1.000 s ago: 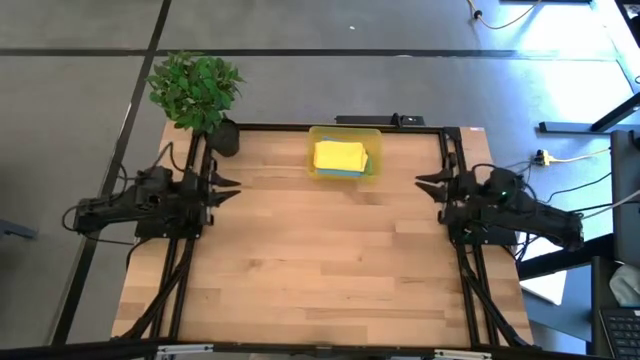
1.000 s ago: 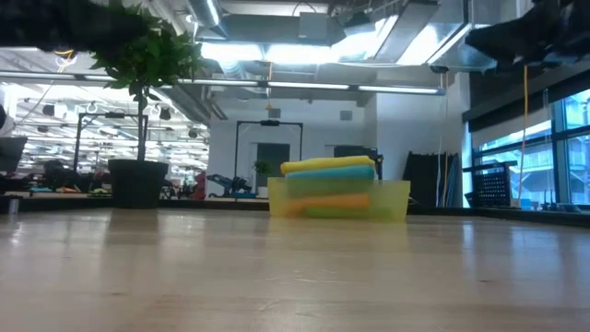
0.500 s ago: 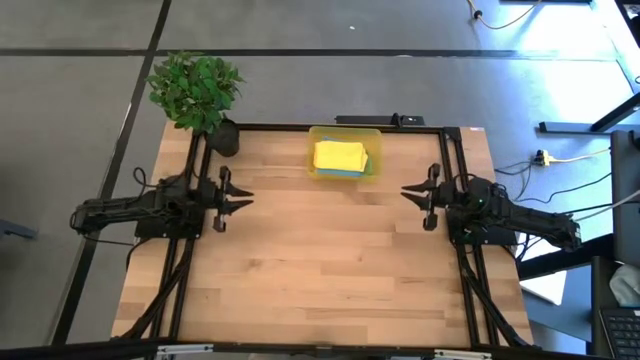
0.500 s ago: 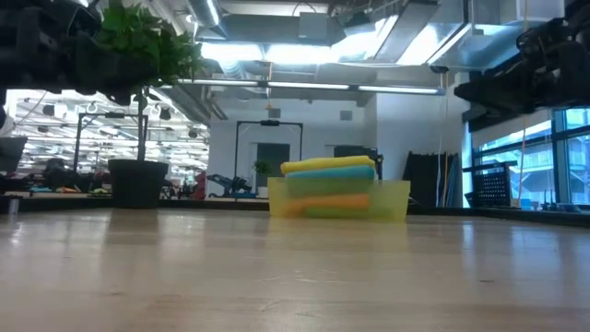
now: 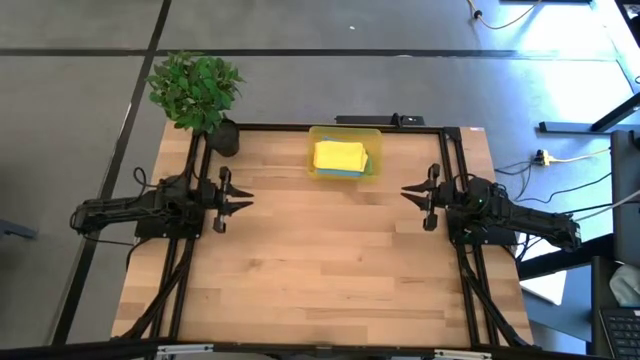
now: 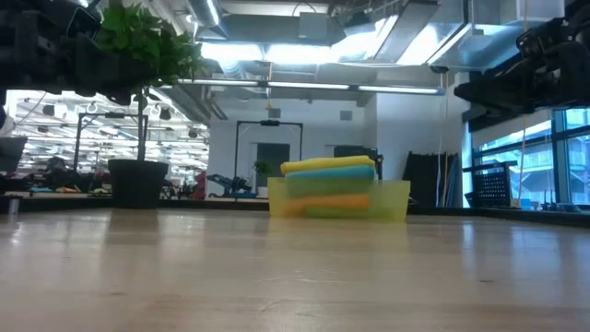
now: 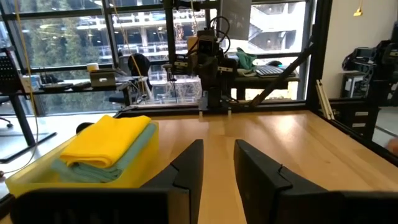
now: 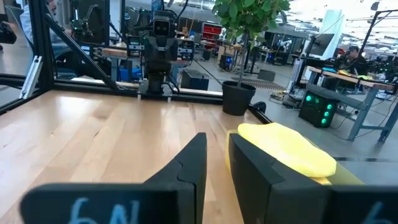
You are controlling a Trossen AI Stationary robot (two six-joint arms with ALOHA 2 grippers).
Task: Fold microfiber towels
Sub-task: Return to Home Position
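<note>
Towels (image 5: 340,156) stacked in bin (image 5: 312,150) at bench (image 5: 320,270) 12 o'clock. Yellow on top, teal edge under it. Lower ones show only dimly through the bin wall. Stack's long axis runs 9–3. Left gripper (image 5: 245,198) at 9, right gripper (image 5: 406,193) at 3, both narrowly apart, empty.

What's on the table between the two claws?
Nothing: the high view shows only bare tabletop between the left gripper and right gripper.
</note>
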